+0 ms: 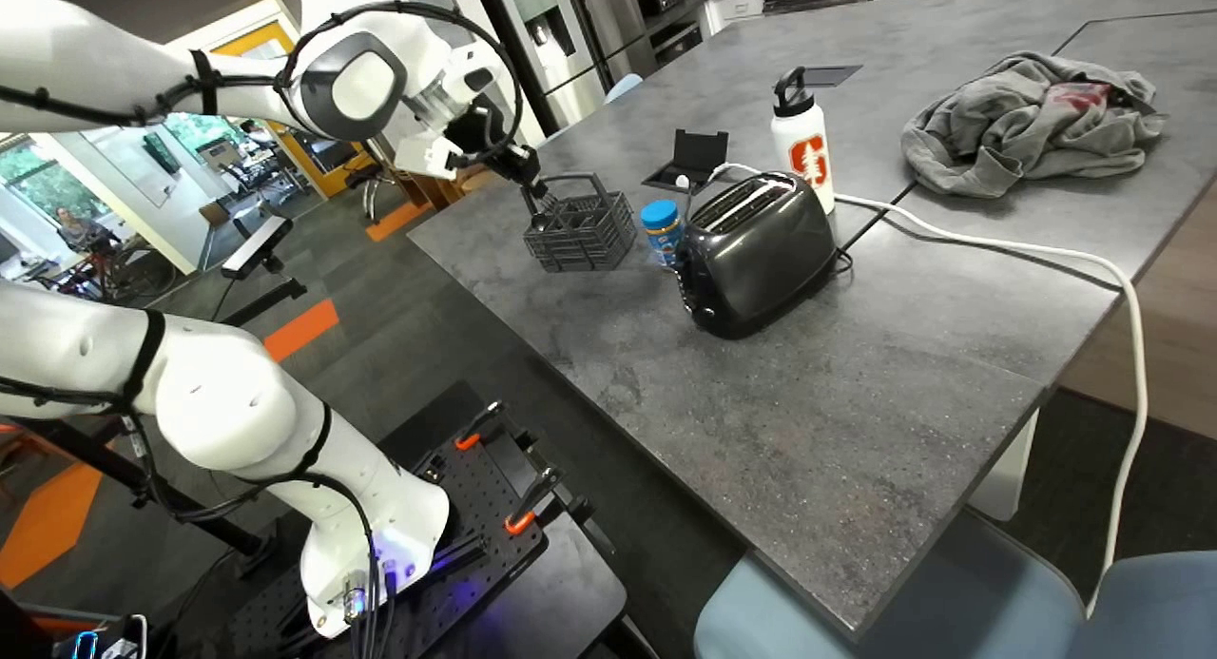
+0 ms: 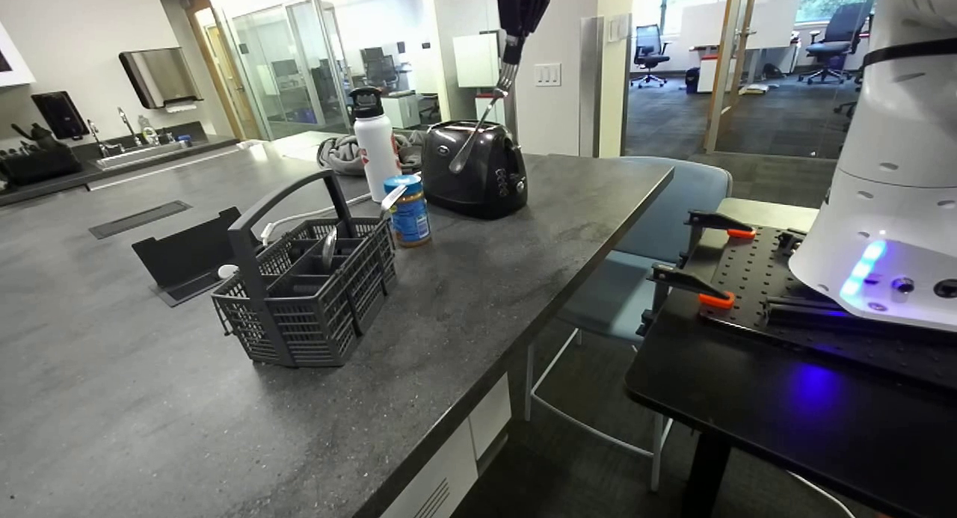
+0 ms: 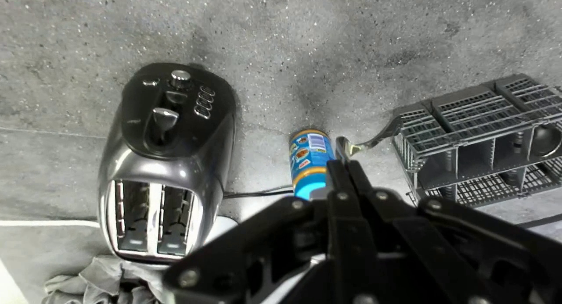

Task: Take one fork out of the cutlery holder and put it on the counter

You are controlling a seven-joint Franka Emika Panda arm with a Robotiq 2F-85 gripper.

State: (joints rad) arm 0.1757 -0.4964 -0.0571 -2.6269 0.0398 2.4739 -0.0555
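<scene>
My gripper [image 2: 513,54] is shut on the silvery fork [image 2: 478,125] by its tined end. The fork hangs tilted in the air with its handle downward, and in an exterior view it overlaps the toaster. In the wrist view the gripper fingertips [image 3: 344,163] are together around the fork [image 3: 344,147], whose handle curves right towards the holder. The dark mesh cutlery holder [image 2: 306,327] with a tall handle stands upright on the grey counter [image 2: 463,279]. It shows too in an exterior view [image 1: 585,241], below the gripper [image 1: 532,179]. A spoon [image 2: 329,249] stands in the holder.
A blue-lidded jar [image 2: 411,223] stands beside the holder. Past it are a black toaster [image 1: 761,250], a white bottle [image 1: 803,145] and a grey cloth [image 1: 1027,126]. A white cord [image 1: 1027,248] runs across the counter. An open black flap [image 2: 191,253] stands by the holder.
</scene>
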